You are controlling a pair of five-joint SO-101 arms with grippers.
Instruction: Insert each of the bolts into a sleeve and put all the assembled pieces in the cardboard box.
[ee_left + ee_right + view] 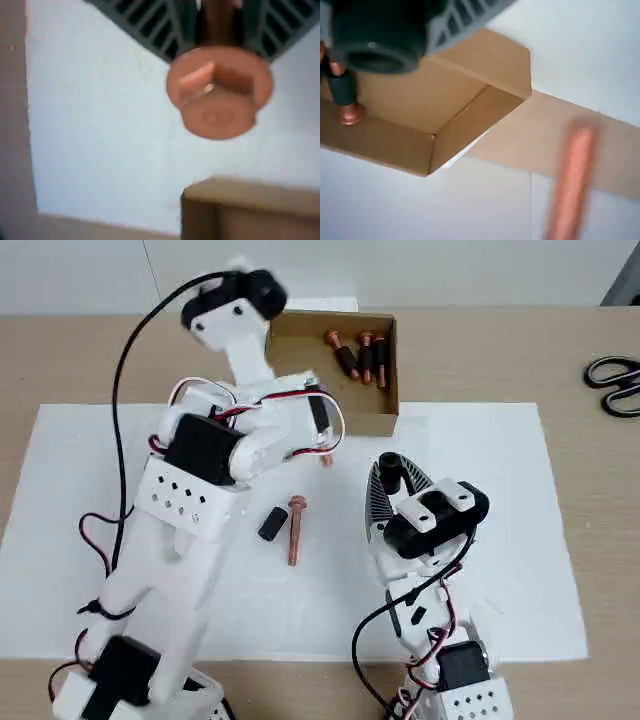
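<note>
One bolt (219, 95), likely stiff, light and slick, clamped by the shank in left jaws beside cardboard box (375, 423); sleeve (375, 47), seemingly rigid, held round its body in right jaws.

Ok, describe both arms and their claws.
The left arm and right arm have white shells, black motors and thin red, white and black wires. A thick black cable loops from each wrist. The left claw and right claw are dark grey with slatted fingers.
</note>
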